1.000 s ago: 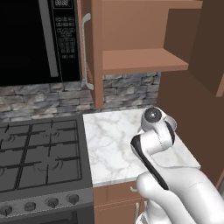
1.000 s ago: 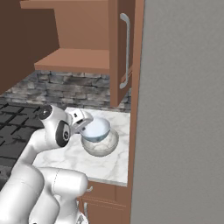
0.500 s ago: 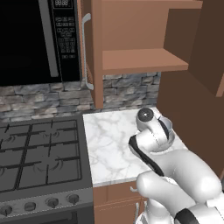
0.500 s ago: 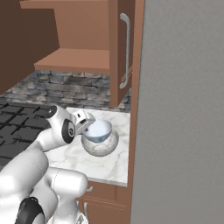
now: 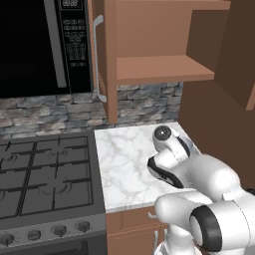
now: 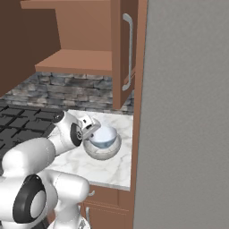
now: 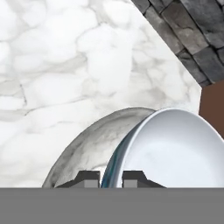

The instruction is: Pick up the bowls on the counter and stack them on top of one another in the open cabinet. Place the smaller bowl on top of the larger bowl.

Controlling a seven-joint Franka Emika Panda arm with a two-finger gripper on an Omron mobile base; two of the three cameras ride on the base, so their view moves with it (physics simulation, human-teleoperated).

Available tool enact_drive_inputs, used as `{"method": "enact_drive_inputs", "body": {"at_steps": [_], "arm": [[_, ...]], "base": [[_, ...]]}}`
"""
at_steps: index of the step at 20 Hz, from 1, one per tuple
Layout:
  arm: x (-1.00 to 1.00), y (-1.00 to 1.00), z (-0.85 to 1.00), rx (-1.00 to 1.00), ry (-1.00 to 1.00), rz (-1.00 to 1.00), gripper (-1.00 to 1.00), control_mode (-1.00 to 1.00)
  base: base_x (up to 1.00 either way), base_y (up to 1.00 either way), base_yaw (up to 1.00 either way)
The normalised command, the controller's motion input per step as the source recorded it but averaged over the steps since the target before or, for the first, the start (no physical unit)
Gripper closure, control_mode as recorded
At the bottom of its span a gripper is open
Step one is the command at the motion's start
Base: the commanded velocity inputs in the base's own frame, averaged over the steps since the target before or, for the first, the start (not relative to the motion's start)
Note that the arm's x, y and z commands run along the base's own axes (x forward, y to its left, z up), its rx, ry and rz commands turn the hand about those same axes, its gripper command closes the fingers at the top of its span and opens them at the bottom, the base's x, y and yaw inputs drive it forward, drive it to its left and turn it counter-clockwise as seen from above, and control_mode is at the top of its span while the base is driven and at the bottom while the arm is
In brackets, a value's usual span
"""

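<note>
We are seeing bare white marble counter [image 5: 124, 159] stretching open toward the black gas stove [image 5: 45, 174], while the small glossy white-blue bowl [image 6: 103, 135] and the wide grey speckled stone-like bowl [image 6: 102, 150] are crowding the corner by the tall brown wooden side wall [image 5: 219, 134]. Above, the open brown wooden cabinet's flat shelf [image 5: 159, 68] is lying free, with its swung-out door [image 6: 124, 53] and long silver handle [image 6: 129, 51] hanging over the bowls.
</note>
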Motion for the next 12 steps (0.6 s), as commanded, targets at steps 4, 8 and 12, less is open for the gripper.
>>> {"method": "enact_drive_inputs", "body": {"at_steps": [4,8,12], "arm": [[0.07,-0.09,-0.22,0.01,-0.04,0.00,1.00,-1.00],[0.12,0.00,-0.16,0.00,-0.02,0.00,1.00,-1.00],[0.09,-0.01,-0.18,0.01,0.00,0.00,1.00,-1.00]], "base": [[0.00,0.00,0.00],[0.00,0.00,0.00],[0.00,0.00,0.00]]}}
